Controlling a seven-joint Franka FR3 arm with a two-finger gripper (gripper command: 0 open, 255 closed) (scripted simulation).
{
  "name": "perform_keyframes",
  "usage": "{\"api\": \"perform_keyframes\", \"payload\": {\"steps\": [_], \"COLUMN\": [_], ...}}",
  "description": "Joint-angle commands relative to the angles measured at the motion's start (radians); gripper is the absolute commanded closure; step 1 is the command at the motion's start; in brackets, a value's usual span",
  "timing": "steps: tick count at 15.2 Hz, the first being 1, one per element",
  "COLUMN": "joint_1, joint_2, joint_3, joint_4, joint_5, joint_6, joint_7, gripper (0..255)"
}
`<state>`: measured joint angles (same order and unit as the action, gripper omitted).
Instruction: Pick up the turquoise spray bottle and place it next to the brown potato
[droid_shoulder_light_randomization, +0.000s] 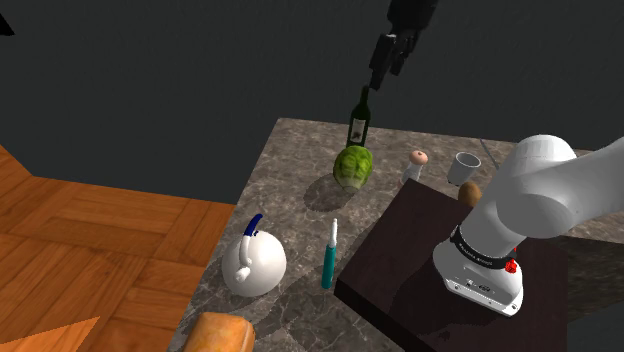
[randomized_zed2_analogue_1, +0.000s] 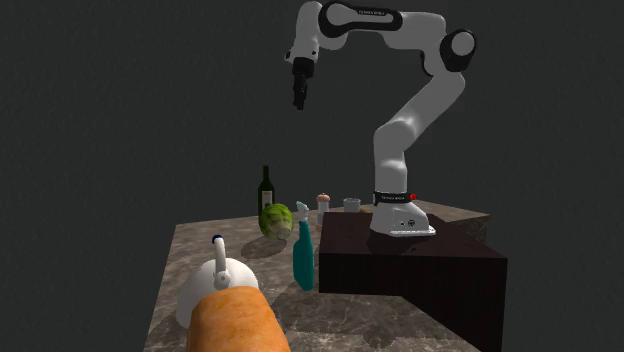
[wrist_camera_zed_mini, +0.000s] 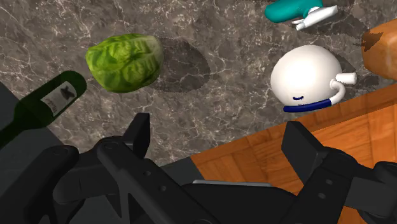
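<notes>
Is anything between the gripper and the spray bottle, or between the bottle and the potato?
Nothing visible blocks the open gripper, high above the table, from the spray bottle. Toward the potato, the corner of the raised dark stand lies across the straight line, and a small shaker stands beside that route.

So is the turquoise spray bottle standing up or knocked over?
Standing up. The spray bottle rests on its base on the grey table, top pointing up, beside the dark stand.
</notes>
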<state>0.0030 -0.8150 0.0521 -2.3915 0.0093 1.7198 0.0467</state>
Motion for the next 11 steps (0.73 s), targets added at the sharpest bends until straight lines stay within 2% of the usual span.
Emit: {"api": "perform_keyframes", "payload": {"steps": [1, 11], "joint_1": [0.000, 0.005], "joint_2": [0.000, -0.083], "joint_3": [0.000, 0.235], "joint_4": [0.000, -0.270], "joint_5": [0.000, 0.134], "joint_6": [0.000, 0.148], "joint_7": [0.000, 0.378], "gripper": [0, 0]}}
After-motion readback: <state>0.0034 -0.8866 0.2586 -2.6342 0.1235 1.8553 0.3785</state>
